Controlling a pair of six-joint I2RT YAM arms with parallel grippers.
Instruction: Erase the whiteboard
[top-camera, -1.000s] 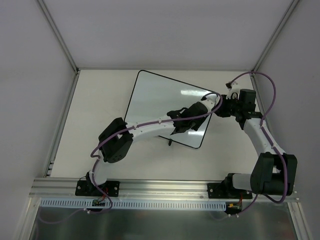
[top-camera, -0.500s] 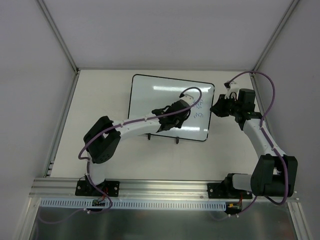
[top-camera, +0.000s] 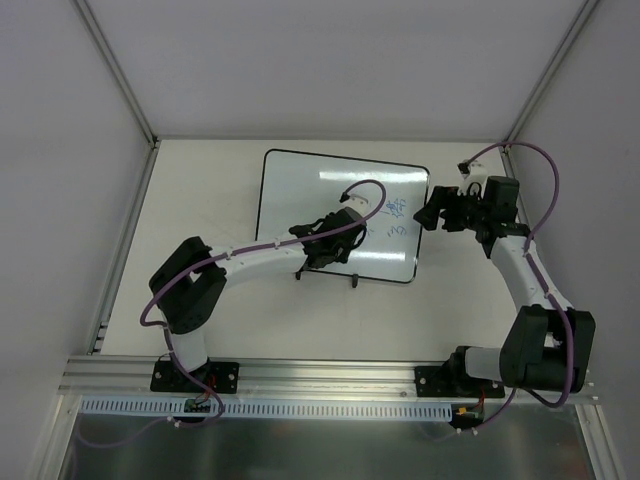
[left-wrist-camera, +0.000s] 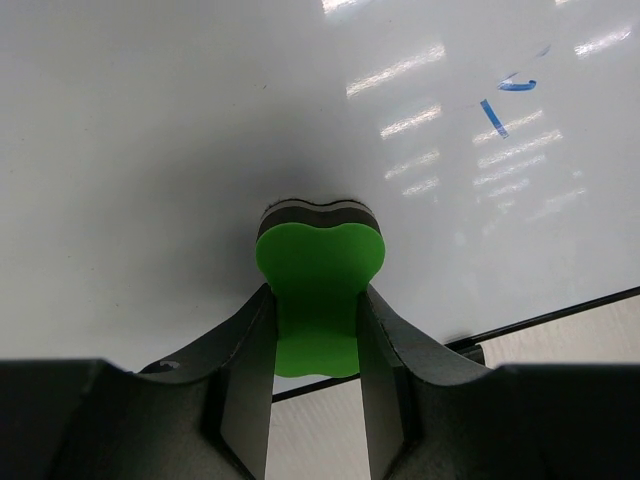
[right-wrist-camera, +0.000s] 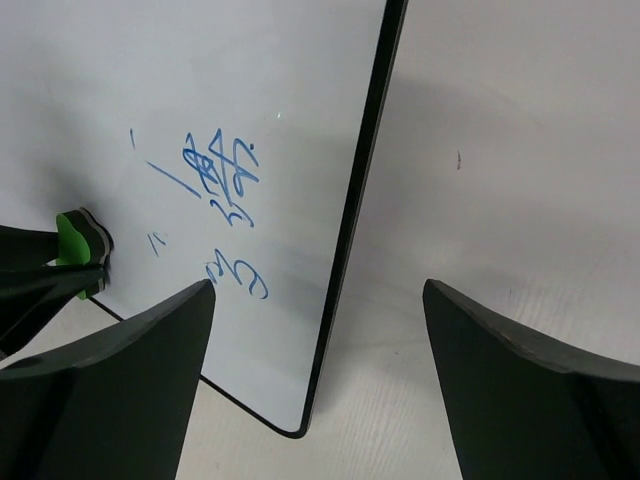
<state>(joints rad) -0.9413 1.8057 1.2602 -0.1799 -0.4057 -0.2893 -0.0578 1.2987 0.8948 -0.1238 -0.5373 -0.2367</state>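
The whiteboard (top-camera: 300, 190) stands propped at a tilt in the middle of the counter (top-camera: 200, 200). Blue writing (top-camera: 395, 215) sits on its right part. The left claw (top-camera: 325, 240) is squeezed tight on a small green block (left-wrist-camera: 320, 275), and the block presses on the board, just left of the writing. The right claw (top-camera: 432, 212) is spread wide at the board's right edge and grips nothing.

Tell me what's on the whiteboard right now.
On the whiteboard: blue handwriting toward its right edge, and a green eraser held in the left pincer. Any ink beneath the eraser is covered.
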